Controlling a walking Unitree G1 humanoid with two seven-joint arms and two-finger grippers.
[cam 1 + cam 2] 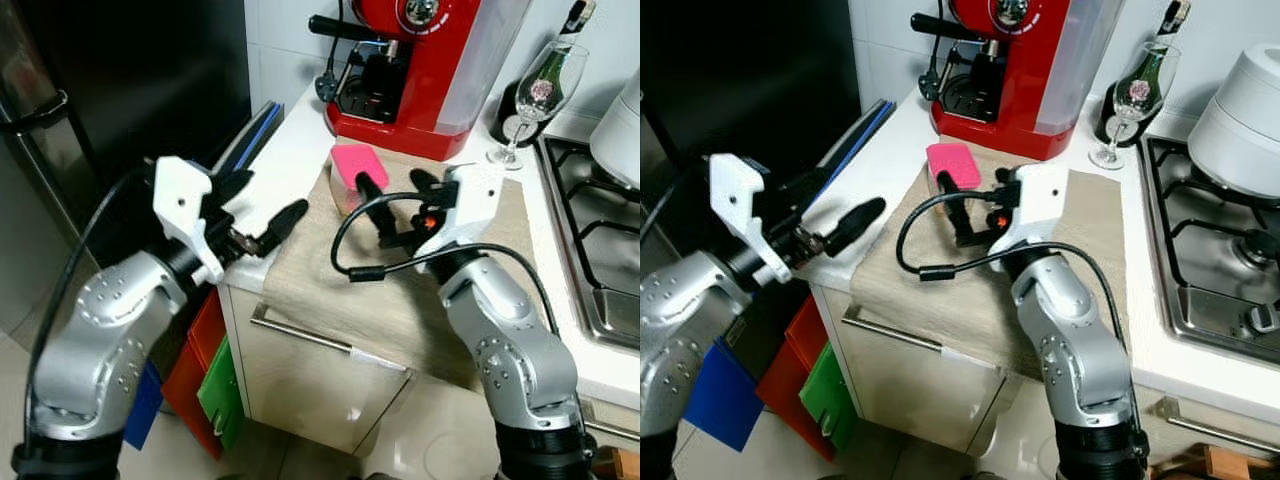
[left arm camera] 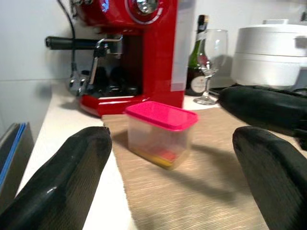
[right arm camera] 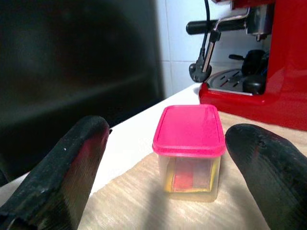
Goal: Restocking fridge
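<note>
Left eye view: white kitchen counter (image 1: pixel 290 150) with a beige mat (image 1: pixel 400 290) laid over its near part, and on the mat's far left corner a small clear plastic container with a pink lid (image 1: pixel 357 176), upright, lid on, something red and yellow inside as seen from the wrists. Right gripper (image 1: pixel 392 190) raised just near side of the container, fingers spread wide, both fingertips short of the container, not touching it; in the right wrist view the container (image 3: pixel 190 151) sits between the two black fingers (image 3: pixel 67 177) with a gap on each side. Left gripper (image 1: pixel 262 212) hovering at the counter's left edge, left of the mat, fingers also wide apart, holding nothing; from the left wrist view, aimed toward the container (image 2: pixel 160 134) across the mat. Behind the container, a red espresso machine (image 1: pixel 420 60) against the tiled wall. Right of that, a dark wine bottle (image 1: pixel 1145 70) and an empty wine glass (image 1: pixel 535 95) standing side by side. Gas hob (image 1: pixel 1210 250) at the far right with a white pot (image 1: pixel 1245 120) on it. Black fridge (image 1: pixel 120 90) to the left of the counter, door shut, with blue, red and green flat items (image 1: pixel 205 385) leaning in the gap between the two.
</note>
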